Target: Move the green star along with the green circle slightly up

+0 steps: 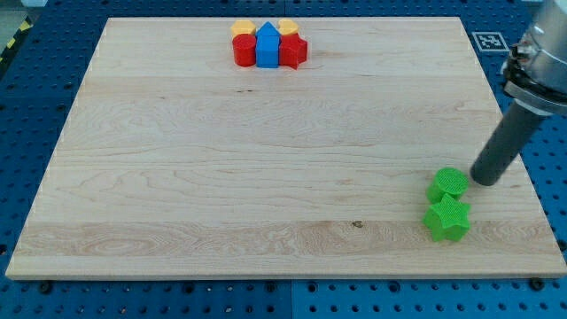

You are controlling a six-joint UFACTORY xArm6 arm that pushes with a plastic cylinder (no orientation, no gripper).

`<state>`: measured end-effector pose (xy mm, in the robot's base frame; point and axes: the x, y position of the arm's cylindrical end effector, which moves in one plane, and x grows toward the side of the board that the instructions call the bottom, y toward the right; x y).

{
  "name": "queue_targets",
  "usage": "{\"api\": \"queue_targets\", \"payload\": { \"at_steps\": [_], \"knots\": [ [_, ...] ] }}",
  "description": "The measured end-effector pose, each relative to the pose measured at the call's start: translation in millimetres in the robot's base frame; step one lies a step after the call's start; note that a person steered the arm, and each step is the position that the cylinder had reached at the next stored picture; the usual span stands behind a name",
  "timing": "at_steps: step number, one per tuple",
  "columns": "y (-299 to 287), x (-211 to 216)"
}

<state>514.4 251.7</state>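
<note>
Green star (447, 220): nearest the view's bottom, at the board's lower right; a chunky bright green block with blunt points and a matte top.
Green circle (449, 184): a round green block directly above the star and touching it, the two forming a short column; its top looks faintly ribbed.
My tip (485, 180): the lower end of a straight dark matte rod (505, 145), resting on the wood just to the right of the green circle; whether it touches the circle's edge is too close to tell.
Grasping state: the rod has no jaws, so nothing is clasped or let go; it only stands against the board.
Arm body (540, 55): grey housing above the rod, cut off by the view's right and top edges.
Board (266, 159): pale wood with long horizontal grain and a small dark knot near the lower middle.
Base (35, 97): blue perforated plate around the board.
Marker (489, 40): black and white square tag at the upper right, pattern too small to read.
Far cluster: at the board's top edge, a red cylinder-like block (244, 50), a blue cube with a blue triangular block behind it and a red block (293, 50) of unclear angular shape, pressed side by side.
Hidden: two yellow blocks (245, 28) (287, 27) behind them, mostly covered, shapes not clear.
</note>
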Motion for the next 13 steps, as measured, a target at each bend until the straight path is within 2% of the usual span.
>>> {"api": "queue_targets", "payload": {
  "at_steps": [1, 2, 3, 5, 7, 9, 11, 12, 13],
  "knots": [
    [47.3, 35.0],
    [69.0, 93.5],
    [55.2, 103.6],
    [11.1, 104.2],
    [-69.6, 103.7],
    [-81.4, 77.4],
    [-91.9, 90.5],
    [-124.4, 103.0],
    [-153.6, 75.5]
  ]
}}
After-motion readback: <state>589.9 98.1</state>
